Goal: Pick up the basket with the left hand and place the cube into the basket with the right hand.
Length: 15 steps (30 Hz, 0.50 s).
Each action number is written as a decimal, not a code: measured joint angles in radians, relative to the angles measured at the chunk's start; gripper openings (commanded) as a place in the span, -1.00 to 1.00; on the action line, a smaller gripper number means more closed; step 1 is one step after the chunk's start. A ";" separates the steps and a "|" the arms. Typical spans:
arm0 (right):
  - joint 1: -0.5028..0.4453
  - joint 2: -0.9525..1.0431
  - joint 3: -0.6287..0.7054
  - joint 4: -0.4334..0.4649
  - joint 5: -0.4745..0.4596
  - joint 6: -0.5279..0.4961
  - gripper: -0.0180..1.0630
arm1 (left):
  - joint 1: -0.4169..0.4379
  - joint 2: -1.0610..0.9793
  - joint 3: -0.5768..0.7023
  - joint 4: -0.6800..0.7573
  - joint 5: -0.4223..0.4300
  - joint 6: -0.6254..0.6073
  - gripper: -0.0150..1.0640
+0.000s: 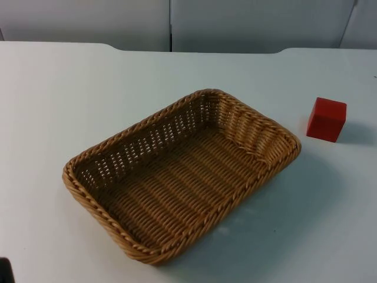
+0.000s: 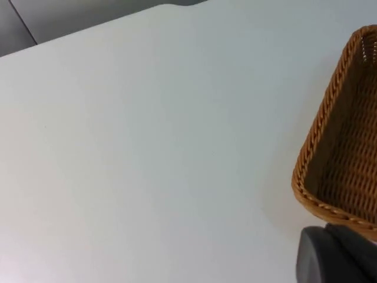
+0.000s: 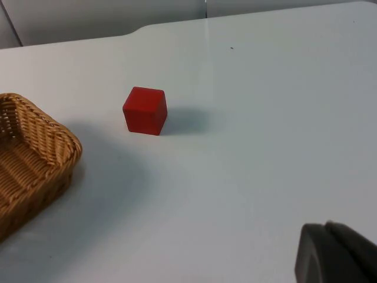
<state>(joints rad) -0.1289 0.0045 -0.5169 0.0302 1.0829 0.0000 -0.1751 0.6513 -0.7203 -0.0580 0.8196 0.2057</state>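
Observation:
An empty rectangular wicker basket [image 1: 182, 171] lies diagonally on the middle of the white table. A red cube [image 1: 327, 119] stands to its right, a short gap away from the basket's rim. In the left wrist view my left gripper [image 2: 337, 257] hangs over the table just outside one basket corner [image 2: 341, 147], with nothing seen in it. In the right wrist view the cube [image 3: 145, 110] sits well ahead of my right gripper [image 3: 334, 253], with bare table between them, and a basket end [image 3: 29, 153] lies beside the cube.
The table top [image 1: 59, 106] runs back to a grey partition wall [image 1: 235, 23]. A small black shape [image 1: 5, 271] shows at the near left edge of the top view. There is open table on all sides of the basket and the cube.

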 measured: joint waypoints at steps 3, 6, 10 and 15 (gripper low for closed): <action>0.000 0.000 0.000 0.000 0.000 0.000 -0.97 | 0.000 0.000 0.000 0.021 0.005 0.000 -0.97; 0.000 0.000 0.000 0.000 0.000 0.000 -0.97 | 0.000 0.000 0.000 0.058 0.012 0.000 -0.97; 0.000 0.000 0.000 0.000 0.000 0.000 -0.97 | 0.000 0.007 0.000 0.084 -0.023 0.000 -0.97; 0.000 0.000 0.000 0.000 0.000 0.000 -0.97 | 0.000 0.096 0.000 -0.014 -0.093 0.007 -0.97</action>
<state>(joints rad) -0.1289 0.0045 -0.5169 0.0302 1.0829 0.0000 -0.1751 0.7476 -0.7203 -0.0724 0.7269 0.2123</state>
